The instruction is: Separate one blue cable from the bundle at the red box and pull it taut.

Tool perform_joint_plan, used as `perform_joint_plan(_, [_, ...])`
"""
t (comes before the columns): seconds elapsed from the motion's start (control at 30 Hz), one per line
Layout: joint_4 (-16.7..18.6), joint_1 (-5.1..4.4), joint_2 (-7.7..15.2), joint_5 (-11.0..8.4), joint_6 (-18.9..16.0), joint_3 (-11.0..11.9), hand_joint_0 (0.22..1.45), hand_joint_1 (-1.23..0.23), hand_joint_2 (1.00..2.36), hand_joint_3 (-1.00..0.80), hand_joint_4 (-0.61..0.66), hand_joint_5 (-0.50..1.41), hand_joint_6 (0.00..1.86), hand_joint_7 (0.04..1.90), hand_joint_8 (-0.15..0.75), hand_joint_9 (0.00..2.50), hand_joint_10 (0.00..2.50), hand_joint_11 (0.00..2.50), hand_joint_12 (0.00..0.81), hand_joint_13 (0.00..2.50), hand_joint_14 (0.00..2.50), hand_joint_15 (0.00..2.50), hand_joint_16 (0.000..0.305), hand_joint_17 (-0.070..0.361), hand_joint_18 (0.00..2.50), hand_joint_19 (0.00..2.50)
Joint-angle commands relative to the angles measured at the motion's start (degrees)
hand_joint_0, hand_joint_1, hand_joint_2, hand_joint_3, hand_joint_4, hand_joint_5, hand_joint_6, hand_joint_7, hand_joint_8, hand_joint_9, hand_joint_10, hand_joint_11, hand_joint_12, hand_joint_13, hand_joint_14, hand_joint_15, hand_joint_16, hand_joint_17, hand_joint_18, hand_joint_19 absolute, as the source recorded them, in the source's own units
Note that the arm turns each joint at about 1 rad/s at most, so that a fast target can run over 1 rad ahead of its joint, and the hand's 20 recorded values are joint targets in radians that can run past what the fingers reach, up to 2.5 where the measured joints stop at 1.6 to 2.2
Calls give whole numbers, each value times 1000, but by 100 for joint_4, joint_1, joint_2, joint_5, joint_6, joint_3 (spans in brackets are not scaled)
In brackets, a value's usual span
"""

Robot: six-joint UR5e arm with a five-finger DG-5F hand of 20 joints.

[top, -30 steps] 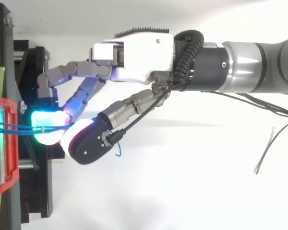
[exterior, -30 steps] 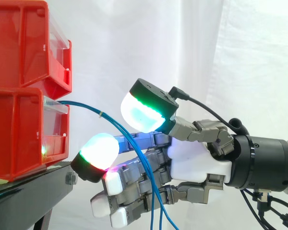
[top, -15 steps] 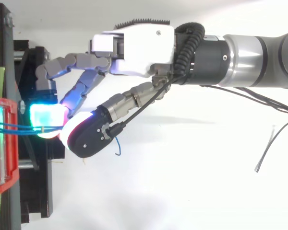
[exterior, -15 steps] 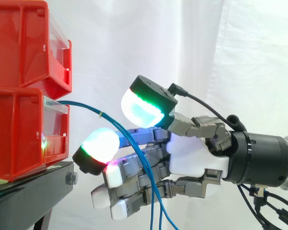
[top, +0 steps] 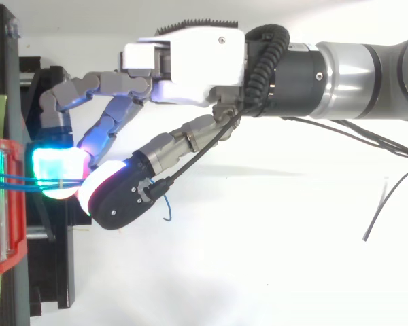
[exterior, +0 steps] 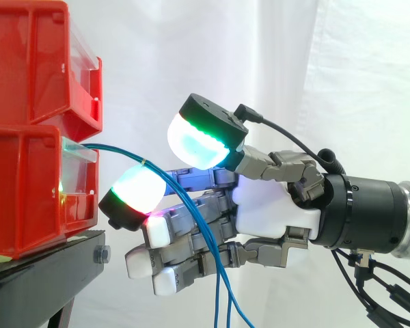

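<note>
You cannot tell from either view whether your hand [exterior: 277, 212] has a hold on anything: the blue cables [exterior: 119, 151] run across its front, and where they meet it is hidden. They leave the clear front lip of the lower red bin [exterior: 27, 184], just ahead of the hand's leading end. From there they arc back toward the palm, bound by a small pale tie [exterior: 145, 162]. Past the tie the strands fan slightly and hang slack below the hand, out of the bottom of the side view. The bin's front edge is near the hand's leading end but apart from it. The upper red bin [exterior: 34, 61] juts out above and ahead, and the corner of the black stand [exterior: 41, 273] sits just below and ahead. Above and below the hand there is open room against the white curtain [exterior: 191, 48]. From above, the white surface [top: 258, 272] beside the hand lies open.
</note>
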State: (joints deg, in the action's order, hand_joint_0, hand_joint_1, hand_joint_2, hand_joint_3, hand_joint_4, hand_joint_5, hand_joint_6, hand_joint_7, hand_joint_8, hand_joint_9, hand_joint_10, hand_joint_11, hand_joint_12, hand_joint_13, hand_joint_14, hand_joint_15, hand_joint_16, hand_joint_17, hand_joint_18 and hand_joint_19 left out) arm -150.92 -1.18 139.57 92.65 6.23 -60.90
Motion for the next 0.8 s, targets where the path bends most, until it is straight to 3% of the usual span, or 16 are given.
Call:
perform_joint_plan(0.0, [-17,-13,0,-1,2,-18,618,-666,1007,-417,278,-142,577,1329,330,854,13,512,351,819,11,327,40,91,712,484])
perform_joint_plan(0.23, [-17,-40,9,-1,2,-36,605,-651,1003,-452,279,-141,573,1327,333,857,12,520,351,822,11,325,40,91,712,484])
perform_joint_plan(0.4, [10,-92,26,-28,2,-36,644,-638,1011,-361,254,-150,633,1277,334,876,12,540,351,835,11,334,41,91,719,483])
perform_joint_plan(0.77, [-26,-57,26,16,2,-45,642,-655,1011,-356,238,-188,719,1235,332,838,14,551,353,832,11,340,41,93,727,493])
